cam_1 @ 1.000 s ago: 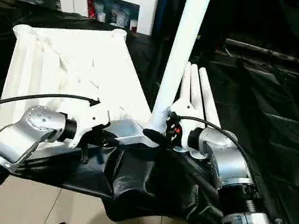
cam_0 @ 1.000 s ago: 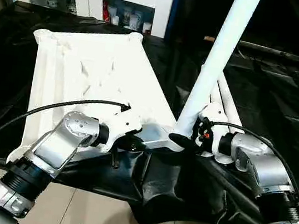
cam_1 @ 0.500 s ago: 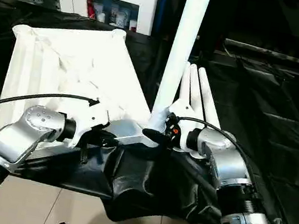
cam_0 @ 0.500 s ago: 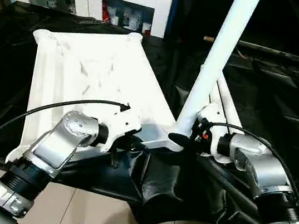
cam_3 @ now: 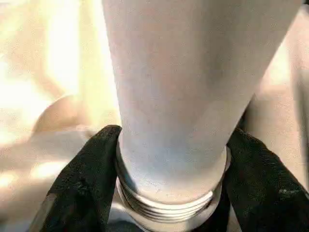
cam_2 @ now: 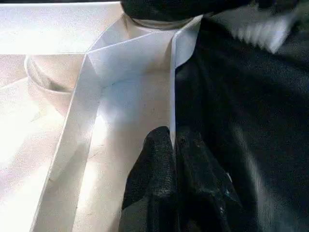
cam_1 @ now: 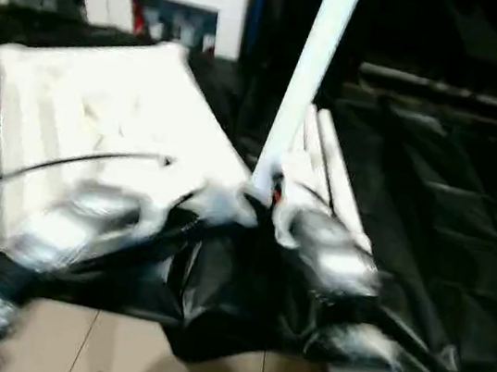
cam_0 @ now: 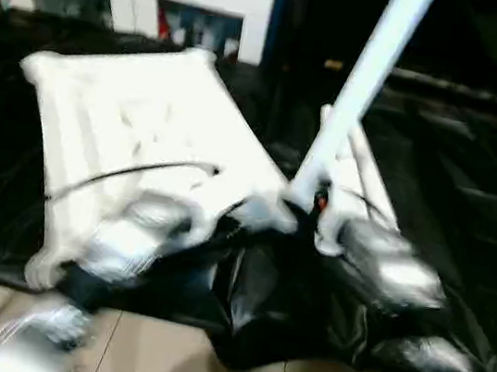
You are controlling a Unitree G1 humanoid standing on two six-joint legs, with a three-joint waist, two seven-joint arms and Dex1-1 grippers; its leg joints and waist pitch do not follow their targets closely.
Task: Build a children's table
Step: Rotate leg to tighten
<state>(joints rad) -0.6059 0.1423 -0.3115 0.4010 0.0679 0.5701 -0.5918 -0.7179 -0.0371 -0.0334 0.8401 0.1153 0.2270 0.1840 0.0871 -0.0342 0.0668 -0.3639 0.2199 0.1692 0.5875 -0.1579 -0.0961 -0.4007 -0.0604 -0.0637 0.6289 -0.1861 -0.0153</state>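
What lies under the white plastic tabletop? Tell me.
Black sheeting spreads under the white plastic tabletop and past its edges. Whatever supports the sheeting is covered.

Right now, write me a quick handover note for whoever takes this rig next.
Left gripper: shut on the tabletop's rim at the near corner.
Right gripper: fingers on both sides of the upright leg, near its threaded end.
Three spare legs lie on the black cloth beside the tabletop.
Under way: first leg stands at the near corner.
Left: seat it fully, then fit the other three.

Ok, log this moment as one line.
left gripper: shut on tabletop rim | right gripper: around upright leg base | spare legs: beside tabletop
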